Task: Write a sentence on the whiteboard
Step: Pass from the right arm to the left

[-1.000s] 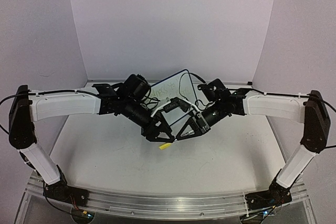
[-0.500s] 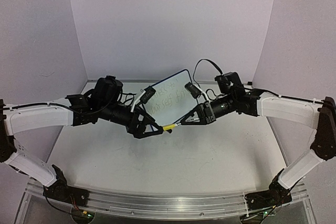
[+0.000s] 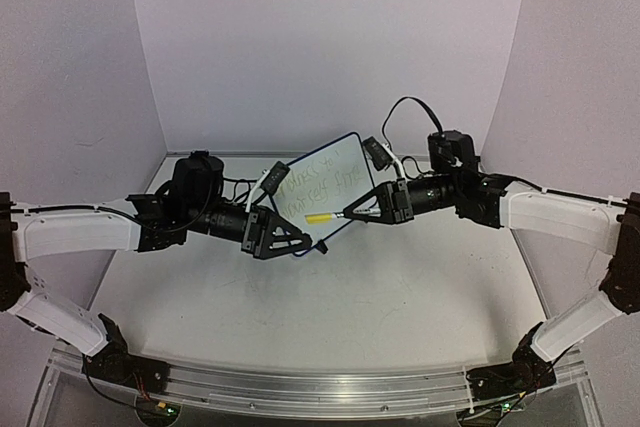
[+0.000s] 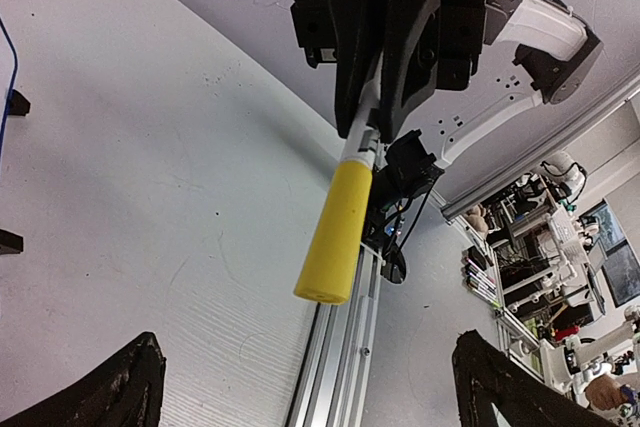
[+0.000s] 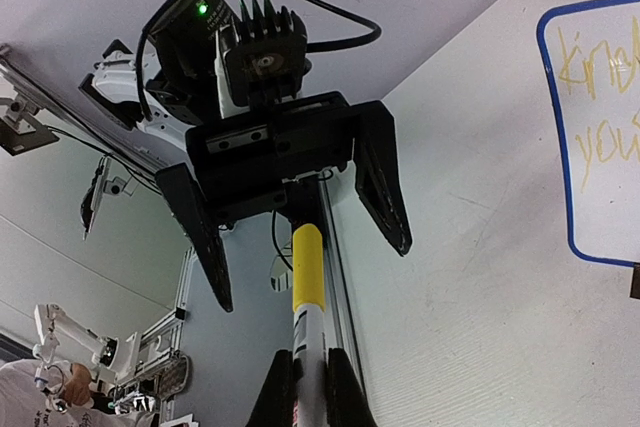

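Far left: left gripper (image 3: 302,242) has just let go and pulled back leftward, jaws wide open and empty, clear of the marker (image 3: 325,216). The handoff looks finished, and the marker hangs in the air over the tabletop (image 3: 400,287), carried by one arm only. Its yellow end is a smooth plastic cylinder with a flat tip, probably a cap; the barrel is slim and white. Behind it the whiteboard (image 5: 610,207) stands tilted at mid-back: glossy white, rounded corners, thin blue rim. The sentence (image 5: 590,67) is on it, two lines of faint yellow strokes, so the writing is likely done. At right, right gripper (image 3: 352,213) jaws are clamped on the marker barrel.
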Controlling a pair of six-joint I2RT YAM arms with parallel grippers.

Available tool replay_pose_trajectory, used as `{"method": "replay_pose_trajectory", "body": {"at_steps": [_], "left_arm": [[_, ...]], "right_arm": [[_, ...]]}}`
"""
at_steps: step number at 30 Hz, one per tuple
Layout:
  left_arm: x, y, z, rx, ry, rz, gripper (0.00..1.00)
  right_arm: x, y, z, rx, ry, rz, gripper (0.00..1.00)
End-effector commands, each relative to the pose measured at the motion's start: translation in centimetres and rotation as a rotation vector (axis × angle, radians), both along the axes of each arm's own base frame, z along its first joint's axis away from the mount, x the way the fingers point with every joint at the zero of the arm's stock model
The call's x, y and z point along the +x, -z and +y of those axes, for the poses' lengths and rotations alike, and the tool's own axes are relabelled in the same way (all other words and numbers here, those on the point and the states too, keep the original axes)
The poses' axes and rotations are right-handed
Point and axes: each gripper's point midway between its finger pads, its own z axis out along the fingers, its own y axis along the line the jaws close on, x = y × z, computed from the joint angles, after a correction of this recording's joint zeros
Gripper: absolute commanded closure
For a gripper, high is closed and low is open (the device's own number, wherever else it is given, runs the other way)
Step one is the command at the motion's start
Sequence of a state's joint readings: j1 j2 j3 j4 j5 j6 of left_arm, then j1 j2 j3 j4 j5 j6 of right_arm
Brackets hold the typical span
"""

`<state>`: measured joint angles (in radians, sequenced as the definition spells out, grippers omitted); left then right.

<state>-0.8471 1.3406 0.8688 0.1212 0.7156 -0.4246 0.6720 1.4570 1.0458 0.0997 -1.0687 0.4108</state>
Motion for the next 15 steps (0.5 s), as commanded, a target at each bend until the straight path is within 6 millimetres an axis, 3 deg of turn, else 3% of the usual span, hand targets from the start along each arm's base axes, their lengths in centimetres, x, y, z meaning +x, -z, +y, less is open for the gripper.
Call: {"method": "replay_pose_trajectory", "body": {"at_steps": [1, 4, 10, 15], "left_arm": [[-0.3, -2.0, -0.5, -0.068, 0.037, -0.016, 0.02], [-0.2, -2.7, -0.7, -0.085, 0.046, -0.019, 0.08], [-0.4, -3.7, -1.3, -0.117, 0.078, 0.0, 0.36], [-0.5, -4.3, -1.1, -0.128, 0.077, -0.015, 0.45]], "right_arm": [[-0.2, -2.3, 0.3, 0.066, -0.024, -0.046, 1.0], [-0.2, -1.8, 0.4, 0.06, -0.029, -0.038, 1.0], [-0.4, -0.8, 0.9, 0.044, -0.041, -0.024, 1.0], [-0.7, -0.7, 1.0, 0.045, -0.062, -0.017, 1.0]]}}
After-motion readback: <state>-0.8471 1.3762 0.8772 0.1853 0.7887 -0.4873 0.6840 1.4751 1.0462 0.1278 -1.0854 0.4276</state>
